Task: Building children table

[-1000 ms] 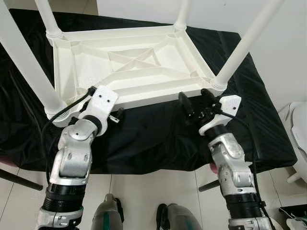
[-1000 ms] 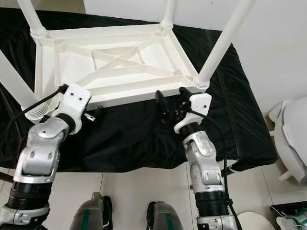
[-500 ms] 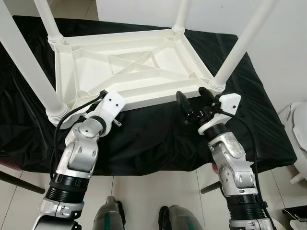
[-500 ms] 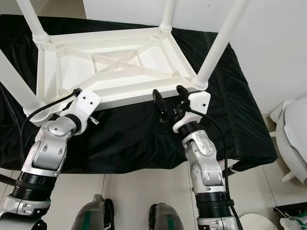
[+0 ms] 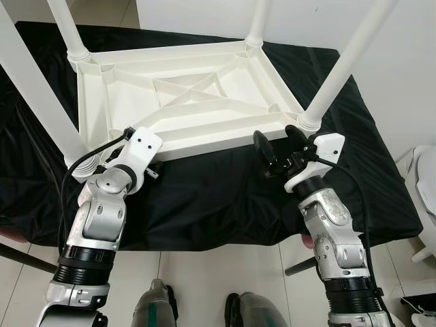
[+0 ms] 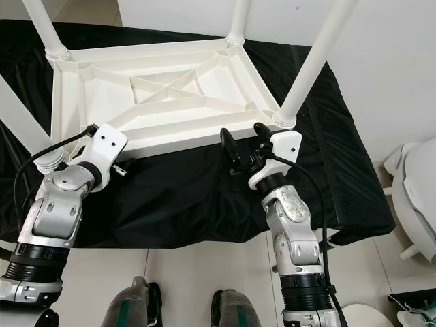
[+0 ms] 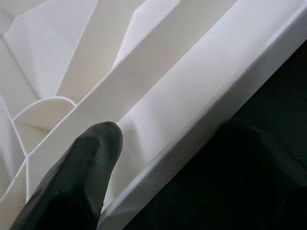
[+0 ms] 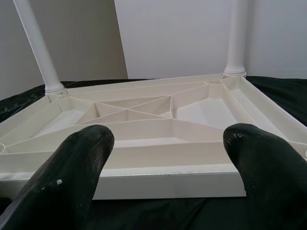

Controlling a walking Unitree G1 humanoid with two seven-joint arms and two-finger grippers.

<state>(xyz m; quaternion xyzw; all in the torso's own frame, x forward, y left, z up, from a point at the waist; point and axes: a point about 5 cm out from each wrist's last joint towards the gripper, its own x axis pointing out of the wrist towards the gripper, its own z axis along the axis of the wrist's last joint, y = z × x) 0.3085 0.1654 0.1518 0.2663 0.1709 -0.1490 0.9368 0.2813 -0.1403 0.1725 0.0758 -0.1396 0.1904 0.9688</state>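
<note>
A white plastic children's table [image 5: 184,88] lies upside down on a black cloth [image 5: 218,197], its legs pointing up; the near-right leg [image 5: 340,68] and near-left leg [image 5: 37,88] rise past the frame. My left gripper [image 5: 151,169] is at the near rim, left part. In the left wrist view its fingers [image 7: 96,158] straddle that rim, one over the ribbed underside and one dim against the cloth, with a wide gap. My right gripper [image 5: 279,146] stands open just in front of the near rim beside the near-right leg, nothing between its fingers [image 8: 86,153].
The cloth-covered surface ends close to my body, with tiled floor and my feet [image 5: 157,306] below. A white object [image 5: 426,191] stands on the floor at the right. A dark support leg [image 5: 300,262] shows under the cloth edge. A pale wall stands behind.
My left gripper has slid back to the left along the near rim after reaching right half a second ago. The right gripper has hardly moved and stays open.
</note>
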